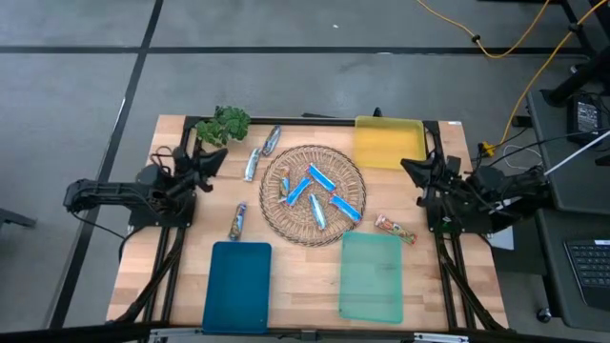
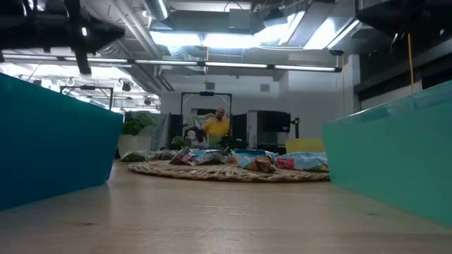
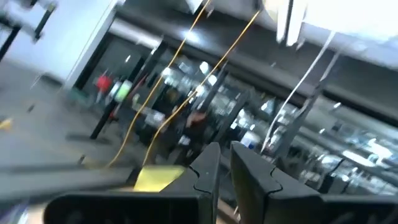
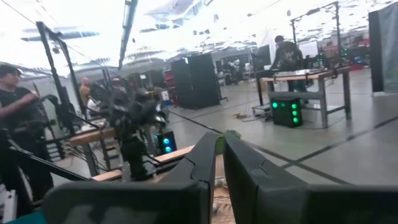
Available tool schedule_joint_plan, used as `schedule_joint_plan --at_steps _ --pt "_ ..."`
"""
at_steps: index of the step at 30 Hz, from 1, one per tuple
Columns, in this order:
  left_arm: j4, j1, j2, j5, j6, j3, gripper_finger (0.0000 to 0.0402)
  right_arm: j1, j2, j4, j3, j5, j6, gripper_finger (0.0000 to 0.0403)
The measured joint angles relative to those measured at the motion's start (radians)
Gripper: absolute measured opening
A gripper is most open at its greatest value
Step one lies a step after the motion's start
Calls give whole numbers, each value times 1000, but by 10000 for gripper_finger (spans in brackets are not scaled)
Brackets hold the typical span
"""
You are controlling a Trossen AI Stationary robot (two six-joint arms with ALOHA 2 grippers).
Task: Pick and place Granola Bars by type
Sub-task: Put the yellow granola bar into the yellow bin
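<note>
Sorting was judged not yet begun: shiny wrapped granola bars [image 1: 315,195] were seen lying mostly on the round woven mat [image 1: 276,221], while left gripper [image 1: 215,158] and right gripper [image 1: 412,170] were moving, nearly closed, a first reach being called for.

The wooden table [image 1: 295,276] carries a round wicker mat [image 1: 286,224], a yellow tray [image 1: 389,141], a blue tray [image 1: 236,284] and a green tray [image 1: 372,276]. Directly on the wood are a potted leafy plant [image 1: 227,123], three silvery granola bars [image 1: 253,163] and one orange-brown bar [image 1: 395,229]
</note>
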Motion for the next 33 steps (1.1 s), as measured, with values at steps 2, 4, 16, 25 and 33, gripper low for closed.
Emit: schedule_joint_plan --at_steps 2,4,16,25,33 --pt "-12 10 0 15 23 37 33 0 40 -1 29 14 -7 35" --pt "-18 17 8 35 52 80 33 0 77 -1 61 33 -15 35" --pt "-302 22 343 68 278 521 33 0 233 -15 248 79 -64 35" --pt "-660 77 651 25 315 903 33 0 295 -19 292 76 -89 35" --pt "-992 209 821 79 232 1103 33 0 310 -56 292 76 -58 35"
